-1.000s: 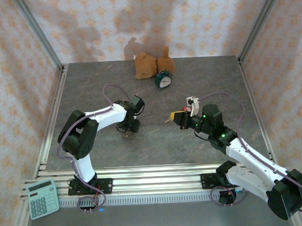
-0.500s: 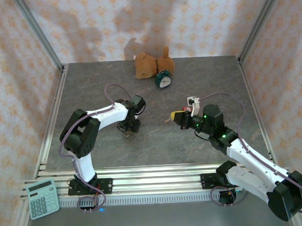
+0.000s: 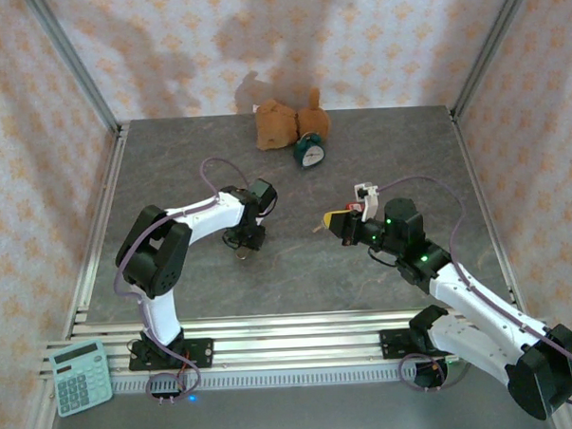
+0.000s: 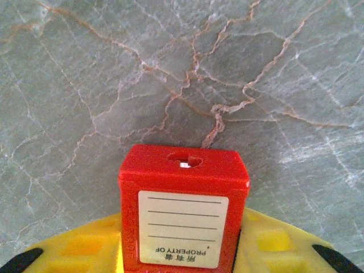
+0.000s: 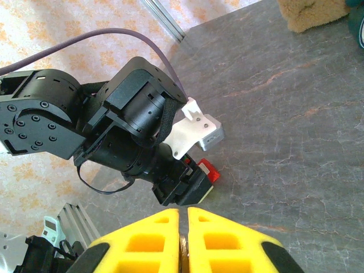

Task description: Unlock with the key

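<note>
**Padlock [image 4: 183, 216] on one side, key [image 5: 182, 248] on the other**

Top view: the left gripper [image 3: 243, 251] stands over the padlock on the table [image 3: 378, 144]; the right gripper [image 3: 326, 221] hangs well to the padlock's right.

Left wrist: yellow fingers [image 4: 273, 247] flank the padlock closely (whether they pinch it, I cannot tell), its keyhole [image 4: 185, 161] facing the camera.

Right wrist: the right gripper is closed tight on the thin key, with the padlock just beyond.

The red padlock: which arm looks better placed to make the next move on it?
Left. The right gripper is pinched shut on the key and faces the left gripper, whose fingers flank the red padlock with its keyhole exposed.
</note>
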You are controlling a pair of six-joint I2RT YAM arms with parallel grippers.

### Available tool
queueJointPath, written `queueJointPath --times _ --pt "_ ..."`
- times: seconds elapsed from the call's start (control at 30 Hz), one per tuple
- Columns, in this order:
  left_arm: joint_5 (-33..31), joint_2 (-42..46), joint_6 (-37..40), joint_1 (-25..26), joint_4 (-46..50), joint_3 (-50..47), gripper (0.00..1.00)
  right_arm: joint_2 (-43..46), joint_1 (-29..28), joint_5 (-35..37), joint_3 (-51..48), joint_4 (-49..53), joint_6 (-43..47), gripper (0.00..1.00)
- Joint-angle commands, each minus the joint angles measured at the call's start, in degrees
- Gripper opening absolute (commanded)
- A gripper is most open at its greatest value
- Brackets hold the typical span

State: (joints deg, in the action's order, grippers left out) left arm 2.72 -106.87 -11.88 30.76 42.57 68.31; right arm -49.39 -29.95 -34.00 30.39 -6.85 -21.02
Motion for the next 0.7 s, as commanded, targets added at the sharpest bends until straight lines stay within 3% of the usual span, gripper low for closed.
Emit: queueJointPath --times 0.0,0.2,0.43,0.67 --pt "-0.2 -2.8 0.1 0.1 -3.0 -2.7 0.37 0.9 -0.2 0.7 -0.6 -1.0 -0.1 0.10" --pt "1.5 4.4 -0.4 0.9 -8.6 -4.9 0.38 0.7 -0.2 1.3 -0.3 -0.6 -0.3 0.10" --pt "4.0 14.9 1.7 5.8 -24.2 -12.3 0.39 0.9 -0.3 2.5 1.4 2.3 -0.3 0.10" --pt "-5.0 23.8 9.0 15.5 -44.0 -23.6 0.38 2.3 -0.2 4.9 3.9 7.1 0.4 0.10"
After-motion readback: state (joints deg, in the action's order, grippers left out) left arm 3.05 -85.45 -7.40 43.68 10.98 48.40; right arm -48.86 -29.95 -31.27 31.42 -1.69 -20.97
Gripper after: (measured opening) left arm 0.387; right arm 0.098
